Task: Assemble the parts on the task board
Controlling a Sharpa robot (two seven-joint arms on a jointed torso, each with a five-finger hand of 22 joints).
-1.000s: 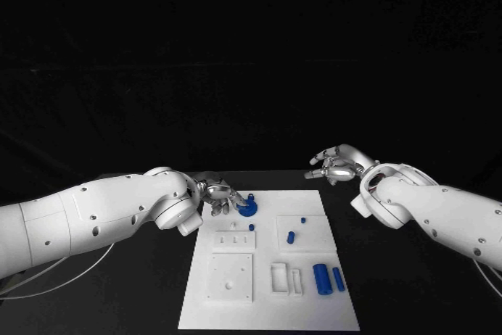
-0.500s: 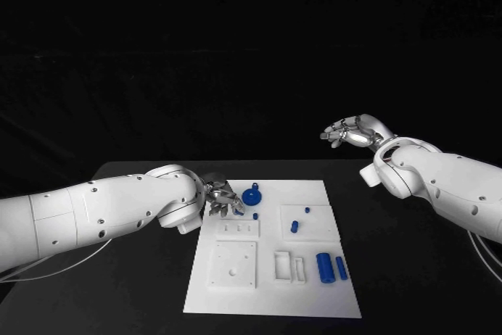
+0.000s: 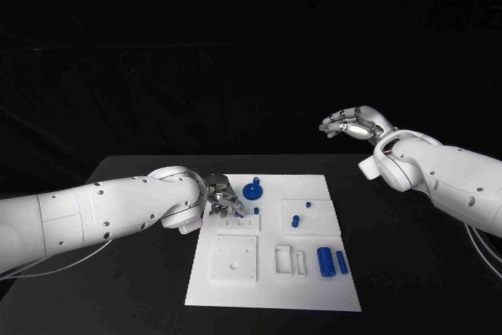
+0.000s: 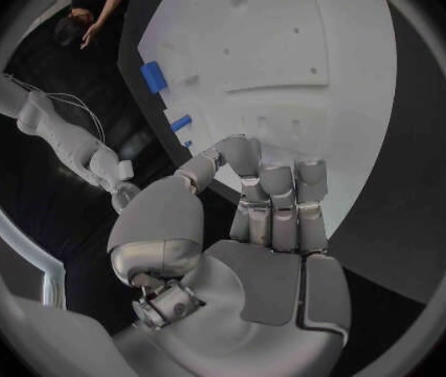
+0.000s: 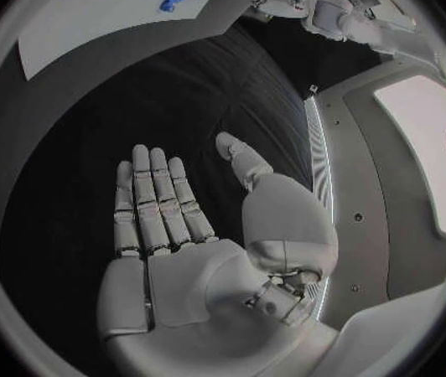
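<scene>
1. My left hand [image 3: 220, 197] sits at the far-left corner of the task board [image 3: 272, 291], fingers curled in over the board's surface; I see a small blue peg pinched between them.
2. My right hand [image 3: 350, 125] is raised well off to the far right, apart from the board, palm flat and fingers spread, holding nothing (the right wrist view shows this plainly).
3. The round blue part with a knob [image 3: 252, 191] stands just right of my left hand, at the board's far edge. A small blue peg [image 3: 295, 221] and a tinier one [image 3: 309, 204] lie on the raised square to the right; two blue cylinders [image 3: 331, 262] lie side by side near the board's right edge.
4. I judge these parts light, rigid plastic and smooth, so likely to roll or slip. I would take the cylinders across their sides at mid-length, and the knobbed part by its knob.
5. Room: the black table [image 3: 418, 277] is open to the right of the board, giving my right arm a free approach. My left arm lies along the board's left edge, so sweeping it inward risks knocking the pegs.
</scene>
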